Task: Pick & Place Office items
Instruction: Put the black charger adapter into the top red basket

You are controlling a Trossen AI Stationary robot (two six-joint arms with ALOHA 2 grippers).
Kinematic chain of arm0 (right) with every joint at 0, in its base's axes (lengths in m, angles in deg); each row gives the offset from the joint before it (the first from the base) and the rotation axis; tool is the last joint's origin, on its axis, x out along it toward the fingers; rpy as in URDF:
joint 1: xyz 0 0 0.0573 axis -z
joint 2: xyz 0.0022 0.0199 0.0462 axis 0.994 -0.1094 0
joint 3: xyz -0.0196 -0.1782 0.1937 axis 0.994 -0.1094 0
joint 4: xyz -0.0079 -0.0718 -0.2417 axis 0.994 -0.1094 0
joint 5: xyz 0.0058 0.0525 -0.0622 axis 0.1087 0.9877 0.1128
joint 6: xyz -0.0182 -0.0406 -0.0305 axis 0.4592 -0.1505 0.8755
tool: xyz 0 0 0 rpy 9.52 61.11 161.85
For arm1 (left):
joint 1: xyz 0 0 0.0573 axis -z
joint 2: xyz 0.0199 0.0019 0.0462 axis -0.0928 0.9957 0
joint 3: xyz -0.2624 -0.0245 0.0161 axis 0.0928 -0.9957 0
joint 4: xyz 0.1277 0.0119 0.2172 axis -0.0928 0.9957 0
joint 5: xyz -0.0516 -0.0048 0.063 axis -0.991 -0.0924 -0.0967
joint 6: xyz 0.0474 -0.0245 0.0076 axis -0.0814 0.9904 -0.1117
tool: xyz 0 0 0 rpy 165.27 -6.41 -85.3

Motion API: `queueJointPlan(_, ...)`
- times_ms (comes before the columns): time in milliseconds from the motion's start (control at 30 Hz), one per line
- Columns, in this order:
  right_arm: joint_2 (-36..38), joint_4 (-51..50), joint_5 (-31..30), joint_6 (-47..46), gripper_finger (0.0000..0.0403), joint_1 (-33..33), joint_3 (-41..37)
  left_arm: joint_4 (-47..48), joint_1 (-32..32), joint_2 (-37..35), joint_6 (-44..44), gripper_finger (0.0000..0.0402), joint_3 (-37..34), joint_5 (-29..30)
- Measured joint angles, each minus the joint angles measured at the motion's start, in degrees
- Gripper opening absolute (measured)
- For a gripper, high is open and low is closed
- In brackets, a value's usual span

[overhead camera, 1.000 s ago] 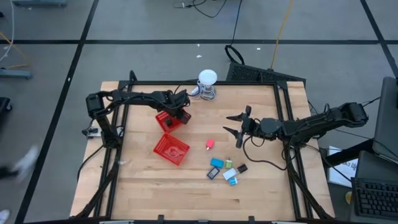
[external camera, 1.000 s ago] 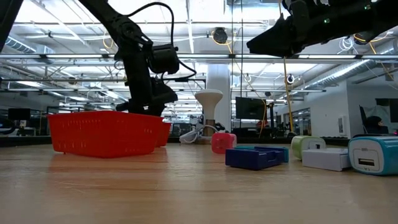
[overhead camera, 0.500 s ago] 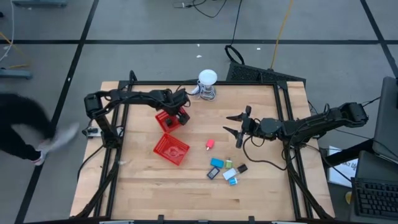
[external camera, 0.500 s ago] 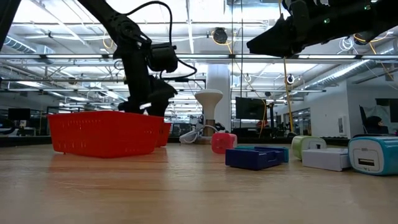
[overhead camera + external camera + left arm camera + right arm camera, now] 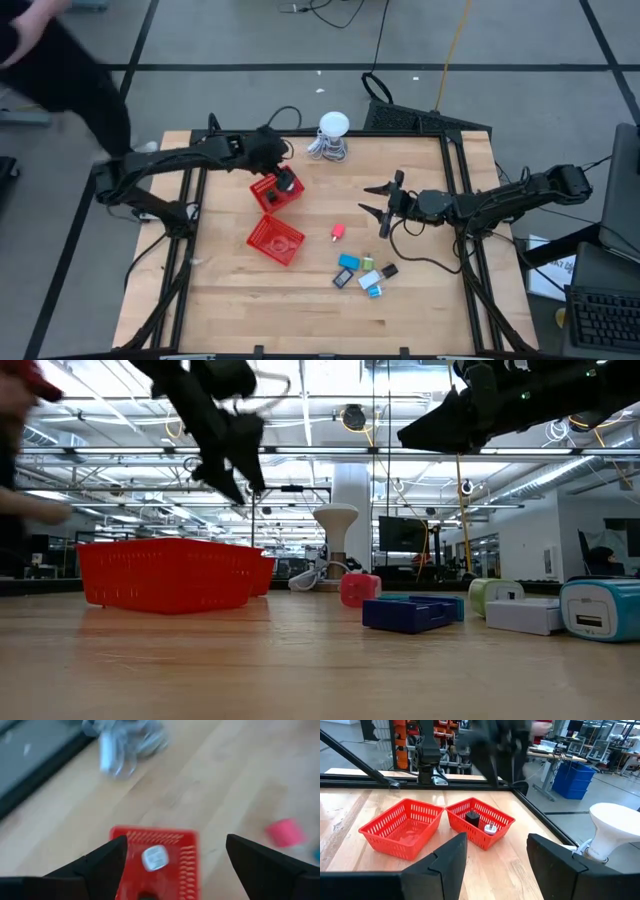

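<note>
I have the left gripper (image 5: 281,172) raised above the far red basket (image 5: 275,192), its two fingers (image 5: 105,862) spread wide with nothing between them. Looking down past them, I see a small white piece (image 5: 154,857) lying inside that basket; from the right wrist view the same basket holds a black piece (image 5: 472,818) beside the white one. The second red basket (image 5: 275,240) sits just nearer on the table, touching or almost touching the first; whether anything lies in it I cannot tell. My right gripper (image 5: 375,200) hangs in the air over the right half of the table, fingers partly apart and holding nothing. The rest of the office items lie on the bare wood: a pink-red piece (image 5: 337,233) by itself right of the near basket, and nearer still a loose cluster with a light blue piece (image 5: 348,262), a green piece (image 5: 367,263), a black piece (image 5: 389,270), a dark blue one (image 5: 342,280) and another light blue and white one (image 5: 372,288). A white round-headed gadget (image 5: 333,134) stands at the far edge. A person (image 5: 60,70) in dark clothing is passing the table's far left corner.
</note>
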Motion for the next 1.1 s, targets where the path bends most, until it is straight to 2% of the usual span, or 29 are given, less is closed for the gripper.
queueJointPlan(133,0.0,-0.7,1.0,0.1,0.0194,-0.9,0.0,-5.6,5.7,-5.2,-4.6,0.0329,0.0,0.9)
queueJointPlan(233,0.0,-2.1,5.9,2.3,0.0193,-3.7,0.0,-9.2,11.0,-7.3,-8.6,0.0325,0.0,2.8)
queueJointPlan(400,0.0,-9.7,8.9,-1.8,0.0199,-11.2,0.0,-13.0,18.0,-8.1,-10.1,0.0326,0.0,7.1)
queueJointPlan(533,0.0,-16.9,9.0,-5.1,0.0212,-18.0,0.0,-20.1,21.4,-8.1,-13.6,0.0332,-2.5,7.3)
queueJointPlan(700,0.0,-28.3,9.0,-12.3,0.0228,-24.5,0.0,-32.2,22.4,-8.1,-14.2,0.0327,-7.9,5.5)
queueJointPlan(867,0.0,-38.0,8.9,-18.8,0.0236,-27.0,0.0,-33.6,21.8,-8.1,-14.0,0.0317,-8.7,4.8)
queueJointPlan(1100,-3.2,-39.1,8.9,-18.2,0.0236,-27.1,0.0,-39.0,20.5,-10.6,-15.9,0.0316,-8.6,3.9)
